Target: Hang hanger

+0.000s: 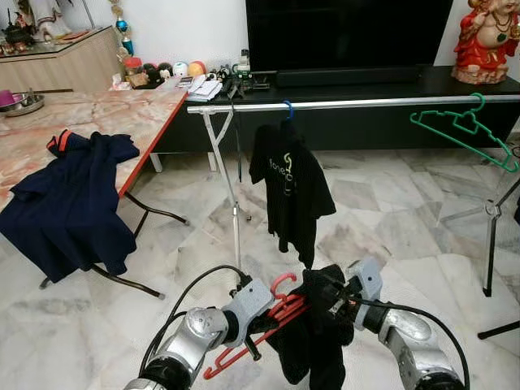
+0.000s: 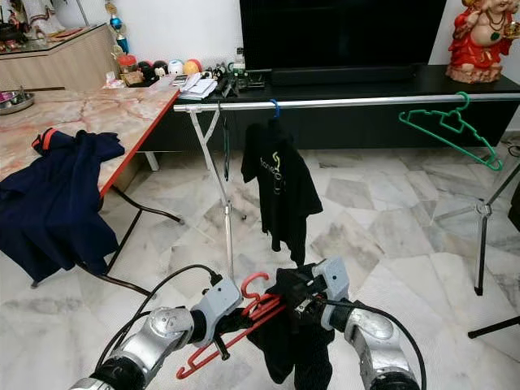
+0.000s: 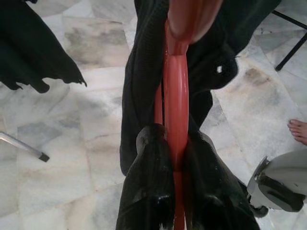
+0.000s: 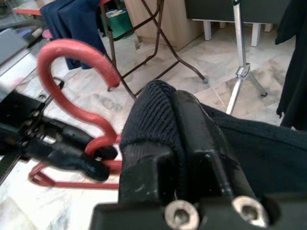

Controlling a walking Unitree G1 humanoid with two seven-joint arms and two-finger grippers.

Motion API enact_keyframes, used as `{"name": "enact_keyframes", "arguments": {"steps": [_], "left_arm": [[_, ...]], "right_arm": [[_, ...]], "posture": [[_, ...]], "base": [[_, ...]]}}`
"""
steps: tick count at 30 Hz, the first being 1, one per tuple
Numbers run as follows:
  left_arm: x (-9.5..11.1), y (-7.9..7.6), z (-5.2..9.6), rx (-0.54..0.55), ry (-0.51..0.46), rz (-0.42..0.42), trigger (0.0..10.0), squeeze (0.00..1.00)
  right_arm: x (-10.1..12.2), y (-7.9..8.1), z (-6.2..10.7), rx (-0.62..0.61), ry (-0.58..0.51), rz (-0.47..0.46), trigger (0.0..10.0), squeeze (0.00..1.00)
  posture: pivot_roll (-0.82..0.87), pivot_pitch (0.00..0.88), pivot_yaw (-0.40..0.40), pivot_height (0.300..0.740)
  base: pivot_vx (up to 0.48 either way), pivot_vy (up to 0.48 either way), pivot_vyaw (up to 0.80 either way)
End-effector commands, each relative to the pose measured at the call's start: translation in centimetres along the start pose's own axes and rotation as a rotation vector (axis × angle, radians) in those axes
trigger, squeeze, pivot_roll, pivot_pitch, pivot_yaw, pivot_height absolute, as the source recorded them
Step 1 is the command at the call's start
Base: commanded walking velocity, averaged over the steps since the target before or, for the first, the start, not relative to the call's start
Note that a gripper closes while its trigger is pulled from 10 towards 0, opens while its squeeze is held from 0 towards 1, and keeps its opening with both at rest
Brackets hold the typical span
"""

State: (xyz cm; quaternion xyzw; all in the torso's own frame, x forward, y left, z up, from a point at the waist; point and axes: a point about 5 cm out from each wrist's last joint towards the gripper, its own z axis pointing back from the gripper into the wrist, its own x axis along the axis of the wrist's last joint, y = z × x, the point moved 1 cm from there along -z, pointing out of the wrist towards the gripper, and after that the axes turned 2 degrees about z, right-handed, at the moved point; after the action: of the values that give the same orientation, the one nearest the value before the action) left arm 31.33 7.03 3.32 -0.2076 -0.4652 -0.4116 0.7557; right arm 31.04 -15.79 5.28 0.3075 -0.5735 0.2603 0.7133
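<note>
A red plastic hanger (image 1: 276, 315) is low in front of me, with its hook (image 4: 76, 52) curling upward. My left gripper (image 3: 175, 143) is shut on the hanger's bar. A black garment (image 1: 313, 349) hangs beside it. My right gripper (image 4: 170, 96) is shut on the garment's ribbed edge, just right of the hook. Ahead runs a silver clothes rail (image 1: 366, 103). On it, a black shirt (image 1: 288, 183) hangs from a blue hanger (image 1: 288, 108), and an empty green hanger (image 1: 467, 130) hangs tilted further right.
A marble-topped folding table (image 1: 122, 114) stands at the left with a navy garment (image 1: 69, 203) draped over its edge. The rail's stand legs (image 1: 490, 236) reach down to the floor at the right. A black TV cabinet (image 1: 366, 81) is behind the rail. A person's foot (image 3: 300, 130) is on the floor nearby.
</note>
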Motion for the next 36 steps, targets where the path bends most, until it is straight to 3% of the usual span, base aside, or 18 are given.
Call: {"name": "enact_keyframes", "arguments": {"steps": [1,6,14,16,20,23,26,29,36], "left_arm": [[0.6,0.8,0.0,0.044,-0.021,0.003,10.0,0.00],[1.4,1.8,-0.1,0.160,-0.057,0.051,10.0,0.00],[1.6,2.1,-0.1,0.198,-0.065,0.065,10.0,0.00],[1.4,1.8,-0.3,0.171,-0.061,0.072,10.0,0.00],[1.1,1.2,-0.3,0.110,-0.051,0.069,10.0,0.00],[0.8,0.7,-0.3,0.062,-0.045,0.068,10.0,0.00],[0.7,0.5,-0.3,0.035,-0.043,0.073,10.0,0.00],[1.0,0.4,-0.3,0.018,-0.066,0.094,10.0,0.00],[1.7,0.4,-0.3,-0.016,-0.121,0.154,10.0,0.00]], "right_arm": [[0.3,0.7,-0.1,0.069,-0.009,-0.005,10.0,0.00],[0.3,1.2,1.2,0.152,0.033,-0.001,10.0,0.00],[0.8,1.5,2.8,0.207,0.093,0.053,10.0,0.00],[1.7,-0.3,2.7,0.040,0.055,0.126,10.0,0.00],[3.5,-2.3,2.5,-0.172,-0.015,0.172,10.0,0.00],[4.5,-2.3,2.1,-0.193,-0.052,0.181,10.0,0.00],[5.0,-1.8,1.4,-0.159,-0.081,0.176,10.0,0.00],[4.3,-0.5,0.7,-0.041,-0.046,0.171,10.0,0.00],[3.4,2.0,1.9,0.225,0.015,0.086,10.0,0.00]], "posture": [[-0.07,0.035,0.048,0.740],[-0.07,0.036,0.049,0.740],[-0.07,0.038,0.050,0.740],[-0.07,0.038,0.049,0.740],[-0.07,0.039,0.051,0.740],[-0.07,0.039,0.050,0.740],[-0.07,0.038,0.050,0.740],[-0.06,0.036,0.049,0.740],[-0.07,0.036,0.050,0.740]], "base": [[0.000,0.000,0.00],[0.000,0.000,0.00],[0.000,0.000,0.00],[0.000,0.000,0.00],[0.000,0.000,0.00],[0.000,0.000,0.00],[0.000,0.000,0.00],[0.000,0.000,0.00],[0.000,0.000,0.00]]}}
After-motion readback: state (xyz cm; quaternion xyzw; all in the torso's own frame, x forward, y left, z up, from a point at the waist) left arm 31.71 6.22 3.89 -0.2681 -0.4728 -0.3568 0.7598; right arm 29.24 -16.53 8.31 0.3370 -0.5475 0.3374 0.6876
